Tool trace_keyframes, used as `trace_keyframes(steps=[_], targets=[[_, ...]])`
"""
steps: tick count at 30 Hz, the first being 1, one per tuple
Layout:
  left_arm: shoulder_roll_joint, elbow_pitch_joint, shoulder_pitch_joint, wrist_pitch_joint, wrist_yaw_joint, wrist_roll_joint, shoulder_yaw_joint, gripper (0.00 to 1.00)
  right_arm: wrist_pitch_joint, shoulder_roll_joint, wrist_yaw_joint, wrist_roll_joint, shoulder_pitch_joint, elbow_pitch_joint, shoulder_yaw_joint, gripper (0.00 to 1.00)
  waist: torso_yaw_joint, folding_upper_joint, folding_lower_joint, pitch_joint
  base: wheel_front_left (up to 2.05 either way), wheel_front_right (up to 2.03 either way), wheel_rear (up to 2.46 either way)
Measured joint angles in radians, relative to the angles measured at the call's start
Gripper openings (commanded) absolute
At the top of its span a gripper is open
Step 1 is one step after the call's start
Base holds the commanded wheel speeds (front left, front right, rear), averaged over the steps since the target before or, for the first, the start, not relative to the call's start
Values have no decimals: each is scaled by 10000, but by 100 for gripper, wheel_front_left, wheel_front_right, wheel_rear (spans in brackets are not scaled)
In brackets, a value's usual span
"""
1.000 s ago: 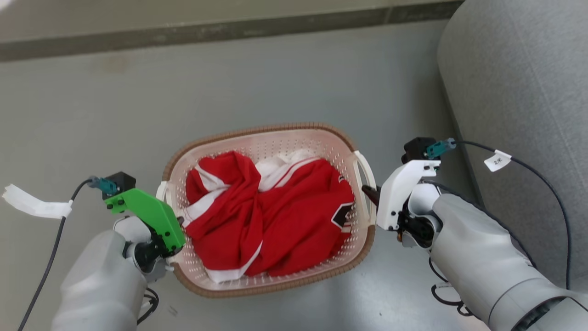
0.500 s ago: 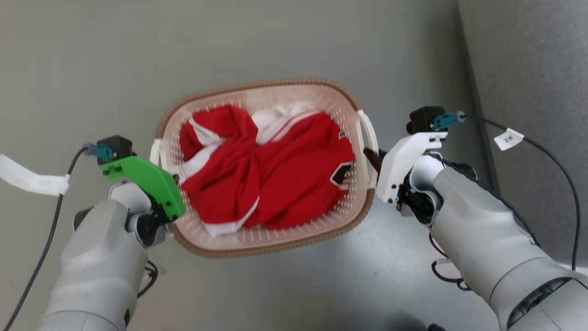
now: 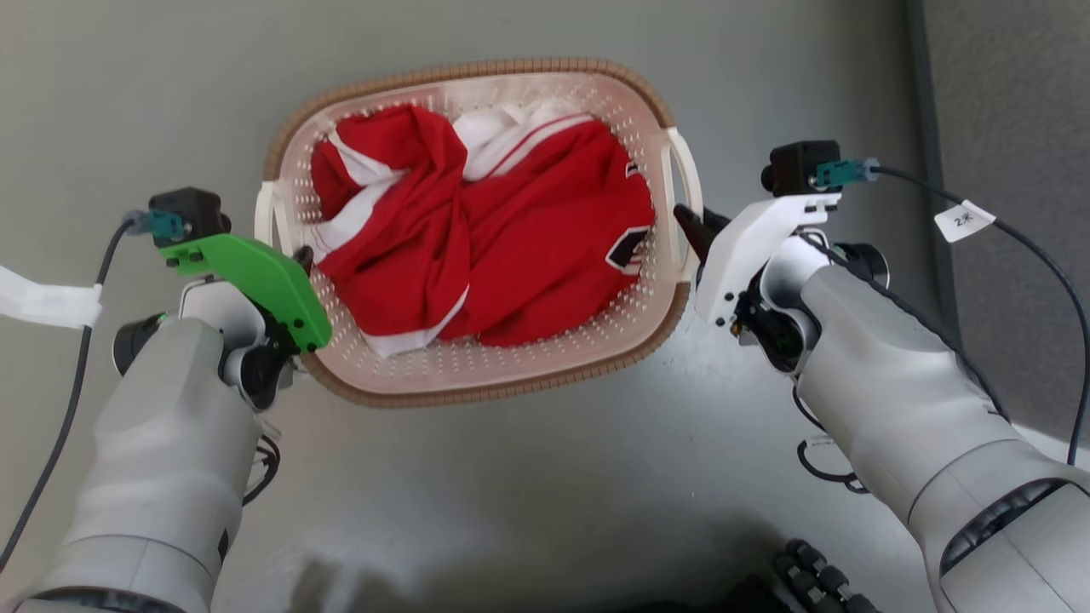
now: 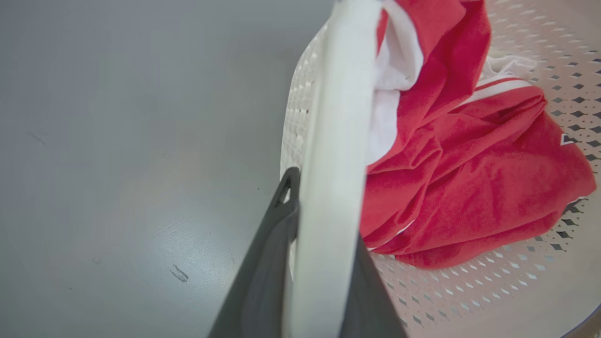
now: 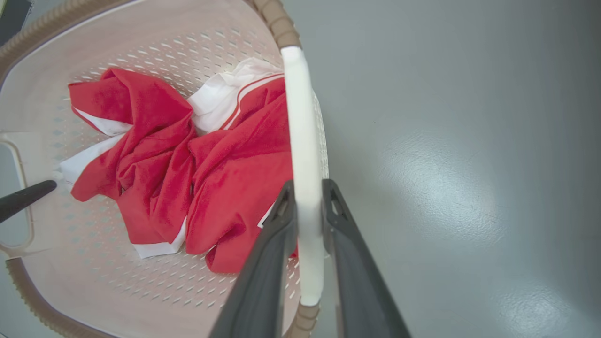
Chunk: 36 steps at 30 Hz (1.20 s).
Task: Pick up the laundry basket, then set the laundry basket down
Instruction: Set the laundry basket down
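Head view: your left hand (image 3: pixel 302 255) and right hand (image 3: pixel 686 223) clamp the laundry basket (image 3: pixel 477 71) handles.
Open floor (image 3: pixel 511 502) borders its rim all round.

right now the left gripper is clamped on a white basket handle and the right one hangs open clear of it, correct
Half right. The right gripper is also shut on a white handle of the laundry basket; the right wrist view shows its jaws closed around it. The left gripper is clamped as you said.
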Motion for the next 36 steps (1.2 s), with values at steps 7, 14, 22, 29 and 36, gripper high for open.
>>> trace_keyframes(steps=[7,14,22,29,36], targets=[[0,138,-302,-142,-13,42,-50,0,-104,19,0,4,-182,104,-6,0,28,0,0,676,0,0,0],[-6,272,-594,-115,-31,40,-73,0,-107,29,2,13,-442,192,-12,0,65,0,0,1181,0,0,0],[-8,401,-754,-290,-104,40,-182,0,-267,56,15,19,-612,314,-12,0,123,0,0,1442,0,0,0],[-33,564,-787,-305,-109,40,-280,36,-311,35,201,36,-614,320,138,36,167,0,-1,1482,0,0,0],[75,573,-1055,-376,-115,40,-295,100,-462,-284,322,113,-616,261,213,100,225,0,-1,1516,0,0,0]])
